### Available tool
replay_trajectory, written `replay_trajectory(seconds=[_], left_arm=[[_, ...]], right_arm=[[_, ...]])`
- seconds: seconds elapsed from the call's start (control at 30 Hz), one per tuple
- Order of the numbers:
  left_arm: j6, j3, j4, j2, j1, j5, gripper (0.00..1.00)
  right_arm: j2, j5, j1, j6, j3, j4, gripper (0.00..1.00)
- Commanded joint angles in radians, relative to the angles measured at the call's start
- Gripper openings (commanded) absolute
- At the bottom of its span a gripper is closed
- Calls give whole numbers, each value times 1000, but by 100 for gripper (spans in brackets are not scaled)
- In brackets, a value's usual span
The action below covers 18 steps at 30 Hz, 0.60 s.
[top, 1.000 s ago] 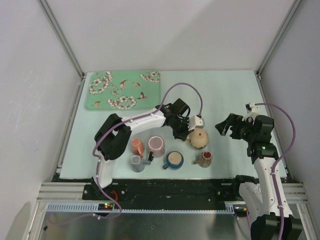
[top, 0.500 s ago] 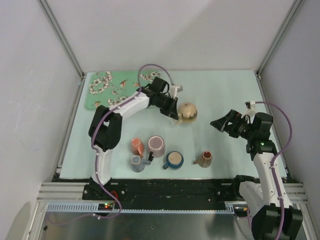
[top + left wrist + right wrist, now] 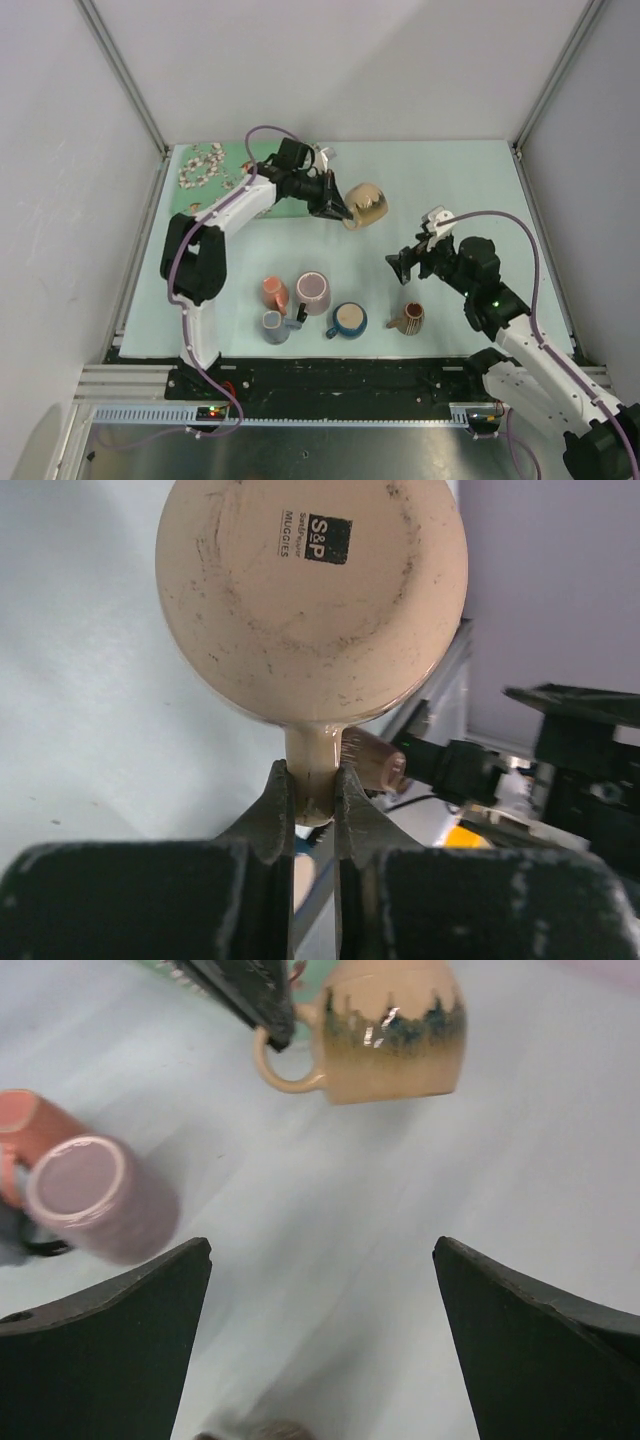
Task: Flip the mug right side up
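The handle (image 3: 313, 765) of the tan mug (image 3: 310, 590) is pinched between the narrow fingers of the left gripper (image 3: 312, 792), and the mug is held clear of the table (image 3: 450, 190). The right gripper (image 3: 322, 1250) is spread wide, empty, nearby.

The tan mug (image 3: 390, 1030) carries a jagged dark blue and brown band — its cream base bears a black stamp. Others are a mauve mug (image 3: 312, 292), a salmon mug (image 3: 274, 291), a blue mug (image 3: 348, 320) and a brown striped mug (image 3: 408, 318). The green mat (image 3: 208, 186) shows white blossoms.

mug (image 3: 300, 620) underside | logo "S&P" | "MUGGIES" beside it | tiny line btw illegible
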<state>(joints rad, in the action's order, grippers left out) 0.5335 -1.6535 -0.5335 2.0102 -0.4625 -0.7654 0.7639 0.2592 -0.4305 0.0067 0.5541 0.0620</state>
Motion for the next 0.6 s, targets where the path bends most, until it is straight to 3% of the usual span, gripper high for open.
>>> replay_trajectory(seconds=[0.0,0.2,0.57], left_arm=[[142,-57,89,-182,8,-213,0],[194,-62,89,-244,7,-289,0],[235,-99,89,-292,-26,-348,0]], right_arm=[[-7,-145,-22,-325,-29,-246,100],[85,-11,70,-283,-32,-423,100],[215,75,94,-70,-26,-813,100]])
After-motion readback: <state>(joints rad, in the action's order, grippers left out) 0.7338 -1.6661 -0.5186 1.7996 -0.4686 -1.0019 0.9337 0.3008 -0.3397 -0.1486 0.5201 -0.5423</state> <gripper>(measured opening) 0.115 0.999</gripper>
